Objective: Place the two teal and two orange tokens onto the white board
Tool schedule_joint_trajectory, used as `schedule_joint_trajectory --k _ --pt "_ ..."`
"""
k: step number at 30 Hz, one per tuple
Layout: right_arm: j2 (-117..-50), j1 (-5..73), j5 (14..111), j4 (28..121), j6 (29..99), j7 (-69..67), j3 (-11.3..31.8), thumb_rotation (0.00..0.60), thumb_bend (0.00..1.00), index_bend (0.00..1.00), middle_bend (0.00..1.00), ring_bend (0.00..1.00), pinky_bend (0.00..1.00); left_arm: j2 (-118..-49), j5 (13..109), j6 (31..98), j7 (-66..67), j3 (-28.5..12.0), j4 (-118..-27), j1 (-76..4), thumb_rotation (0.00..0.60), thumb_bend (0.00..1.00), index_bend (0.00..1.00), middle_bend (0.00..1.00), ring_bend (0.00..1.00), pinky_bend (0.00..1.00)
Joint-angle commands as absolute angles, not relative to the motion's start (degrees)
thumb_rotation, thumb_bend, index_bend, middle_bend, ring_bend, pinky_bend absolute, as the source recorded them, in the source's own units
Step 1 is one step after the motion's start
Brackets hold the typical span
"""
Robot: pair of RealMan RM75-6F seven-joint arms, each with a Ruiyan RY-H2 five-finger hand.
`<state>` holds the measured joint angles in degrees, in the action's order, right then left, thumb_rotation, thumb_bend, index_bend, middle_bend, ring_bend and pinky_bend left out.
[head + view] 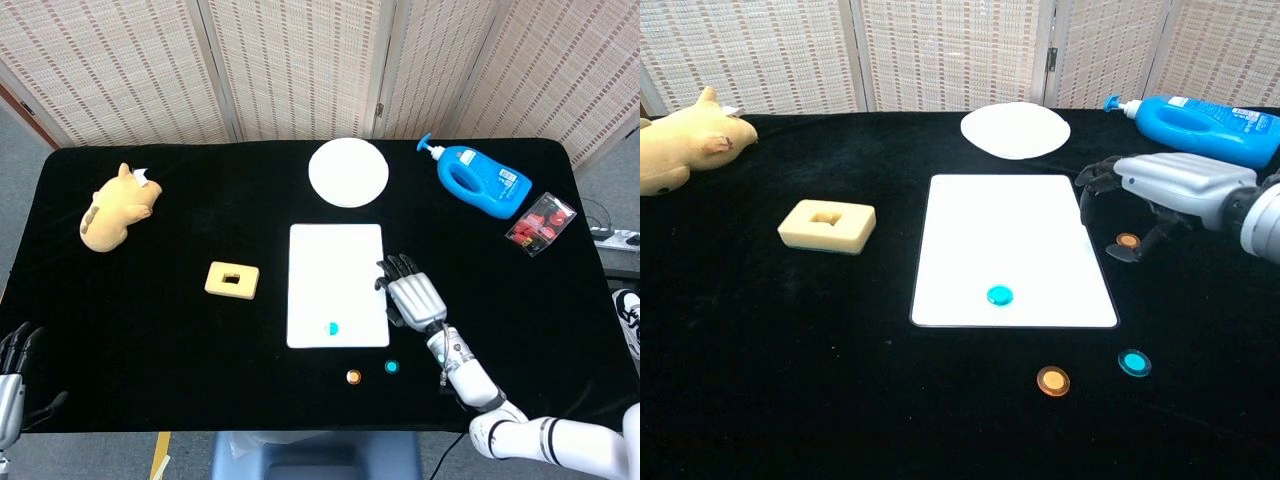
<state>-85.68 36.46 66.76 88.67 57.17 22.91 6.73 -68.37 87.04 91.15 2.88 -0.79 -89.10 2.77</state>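
Observation:
The white board point(335, 260) point(1005, 220) lies mid-table with one teal token point(333, 327) point(999, 295) on its near part. A second teal token point(391, 367) point(1132, 362) and an orange token point(352, 377) point(1052, 380) lie on the black cloth just in front of the board. The other orange token point(1127, 241) lies right of the board; the head view hides it. My right hand point(410, 298) point(1165, 185) hovers over that token with fingers arched and apart, holding nothing. My left hand point(15, 375) rests open at the near left edge.
A round white plate point(348, 172) point(1015, 130) sits behind the board. A blue detergent bottle point(483, 183) point(1200, 125) and a red-filled box point(541, 223) lie at the back right. A yellow foam block point(232, 279) point(826, 225) and a plush toy point(115, 208) point(675, 150) are at the left.

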Motion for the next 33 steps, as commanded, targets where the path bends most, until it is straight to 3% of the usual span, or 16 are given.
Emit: schedule_joint_trajectory --k 1,8,14,33 --pt "-81.77 33.47 75.74 90.89 59.39 17.68 1.88 0.600 0.41 0.44 0.15 0.04 0.00 -68.30 87.18 91.20 3.12 -0.85 -89.39 2.67 0.600 0.21 0.00 0.00 0.01 0.00" --pt "-79.59 30.35 86.76 91.81 63.19 14.83 -4.62 0.600 0.41 0.45 0.15 0.04 0.00 -68.03 87.42 91.39 3.62 -0.87 -90.08 2.59 0.600 0.21 0.00 0.00 0.01 0.00" --pt "-80.68 28.74 91.14 90.33 63.99 15.79 -7.63 0.600 0.41 0.44 0.15 0.04 0.00 -68.01 87.54 91.42 3.75 -0.77 -90.23 2.59 0.600 0.21 0.00 0.00 0.01 0.00" --pt "-84.68 28.12 91.86 85.07 61.20 17.71 -6.89 0.600 0.41 0.39 0.14 0.03 0.00 -67.96 87.25 91.61 3.23 -0.64 -89.86 2.90 0.600 0.21 0.00 0.00 0.01 0.00"
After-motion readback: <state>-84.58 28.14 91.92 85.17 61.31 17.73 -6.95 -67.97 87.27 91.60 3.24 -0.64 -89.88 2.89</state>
